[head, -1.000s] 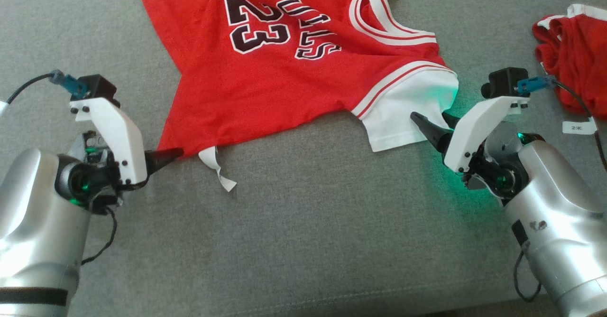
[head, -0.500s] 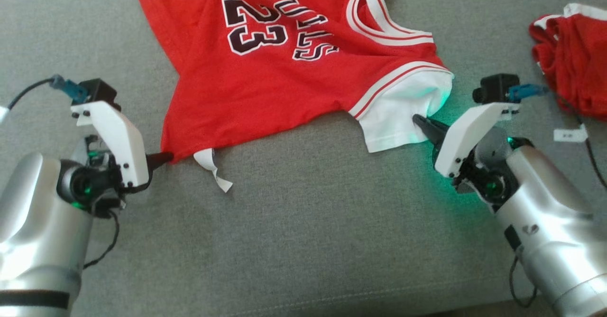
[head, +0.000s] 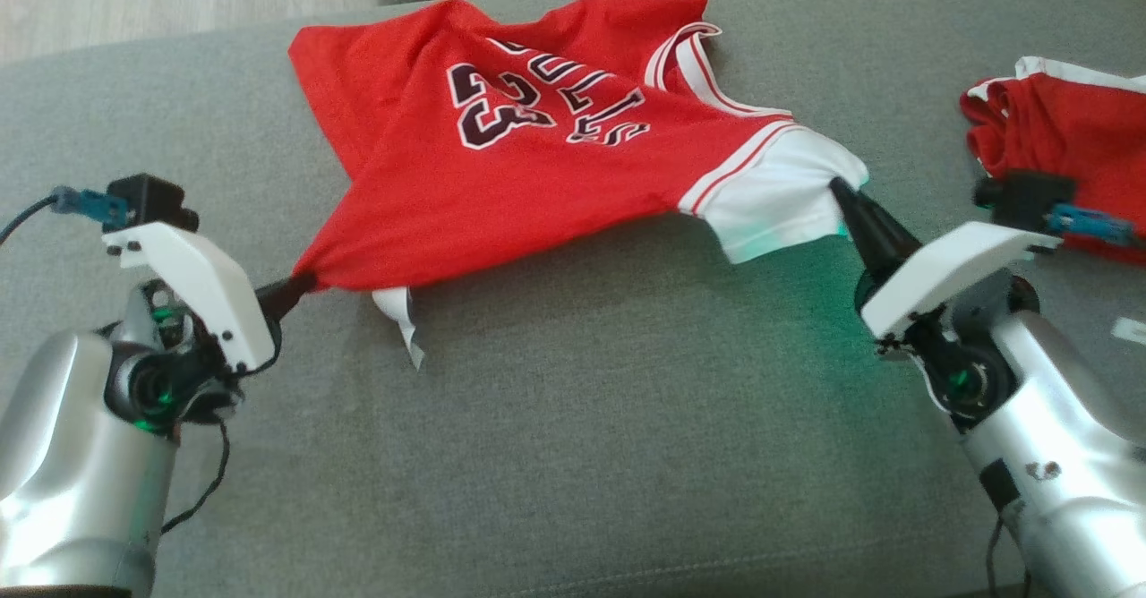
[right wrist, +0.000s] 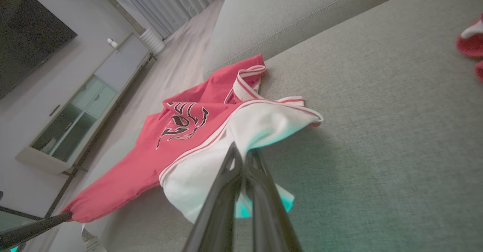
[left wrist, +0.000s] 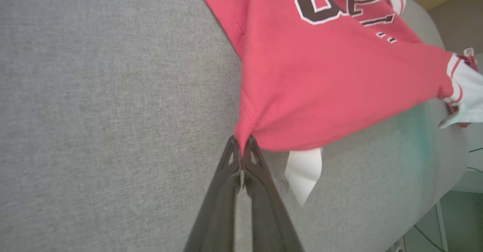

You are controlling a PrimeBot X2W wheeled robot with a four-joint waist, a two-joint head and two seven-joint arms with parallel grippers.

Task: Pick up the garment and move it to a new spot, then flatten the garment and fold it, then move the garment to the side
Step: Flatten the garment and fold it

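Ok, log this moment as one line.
phase: pickup | left gripper: shut on jersey hem corner | right gripper: shut on white sleeve

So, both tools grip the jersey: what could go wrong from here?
The left tool pinches only a hem corner of the jersey, so it may slip free. The right tool holds just the white sleeve; pulling could bunch it. The other garment, beside the right arm, might snag.

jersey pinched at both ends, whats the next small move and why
Probably raise both arms together: the left gripper is shut on the hem corner, the right gripper on the white sleeve, but the jersey partly lies on the cushion.
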